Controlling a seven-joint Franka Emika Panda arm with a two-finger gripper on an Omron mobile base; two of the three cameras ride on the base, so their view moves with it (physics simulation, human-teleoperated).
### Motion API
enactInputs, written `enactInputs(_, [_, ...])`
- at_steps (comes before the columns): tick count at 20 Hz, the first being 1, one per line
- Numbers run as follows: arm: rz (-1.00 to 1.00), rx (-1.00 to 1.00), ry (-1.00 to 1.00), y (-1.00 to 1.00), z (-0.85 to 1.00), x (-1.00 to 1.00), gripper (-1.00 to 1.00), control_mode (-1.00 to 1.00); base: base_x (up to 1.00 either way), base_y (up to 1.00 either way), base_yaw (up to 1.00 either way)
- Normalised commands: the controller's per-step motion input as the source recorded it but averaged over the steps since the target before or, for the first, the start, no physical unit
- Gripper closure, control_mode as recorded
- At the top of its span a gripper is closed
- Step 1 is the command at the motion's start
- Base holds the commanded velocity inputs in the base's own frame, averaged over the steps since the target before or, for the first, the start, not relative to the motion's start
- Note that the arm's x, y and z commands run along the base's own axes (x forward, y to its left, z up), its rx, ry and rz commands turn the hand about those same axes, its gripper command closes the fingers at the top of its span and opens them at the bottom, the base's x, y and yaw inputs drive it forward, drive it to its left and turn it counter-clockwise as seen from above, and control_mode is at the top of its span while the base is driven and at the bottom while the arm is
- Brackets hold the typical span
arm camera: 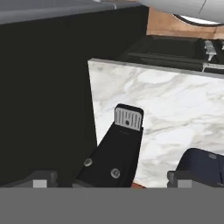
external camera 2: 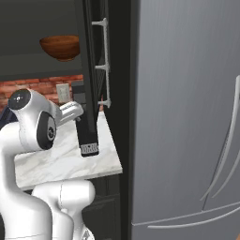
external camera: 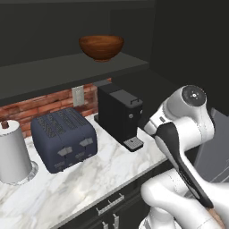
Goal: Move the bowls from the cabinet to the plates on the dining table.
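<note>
One reddish-brown wooden bowl [external camera: 101, 46] [external camera 2: 60, 47] stands upright on the dark shelf [external camera: 67, 71] of the open cabinet, above the counter. The cabinet's open door with its silver bar handle [external camera 2: 105, 61] stands edge-on beside the shelf. My arm is folded low in front of the counter, well below the bowl. In the hand view my gripper [arm camera: 111, 181] looks down at the counter, its two finger tips [arm camera: 40, 179] wide apart and open with nothing held. The second bowl, the plates and the dining table are out of view.
On the marble counter [external camera: 89, 179] stand a black coffee machine [external camera: 120, 114] [external camera 2: 86, 131] [arm camera: 118, 148], a dark blue toaster [external camera: 65, 138] [arm camera: 203, 164] and a paper towel roll [external camera: 13, 152]. A tall steel fridge [external camera 2: 187, 117] fills the right side. A brick wall with an outlet [external camera: 78, 95] is behind.
</note>
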Motion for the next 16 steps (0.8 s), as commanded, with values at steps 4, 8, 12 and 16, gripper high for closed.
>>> enactInputs(4, [0.0, 0.0, -0.01, 0.01, 0.24, -0.22, -1.0, -1.0, 0.0, 0.0, 0.0])
enactInputs(8, [0.0, 0.0, -0.01, 0.12, 0.06, -0.43, -1.0, -1.0, 0.0, 0.0, 0.0])
enactInputs(12, [0.0, 0.0, -0.04, 0.13, 0.26, -0.46, -1.0, -1.0, 0.0, 0.0, 0.0])
enactInputs(16, [0.0, -0.04, -0.07, 0.04, 0.45, -0.23, -1.0, -1.0, 0.0, 0.0, 0.0])
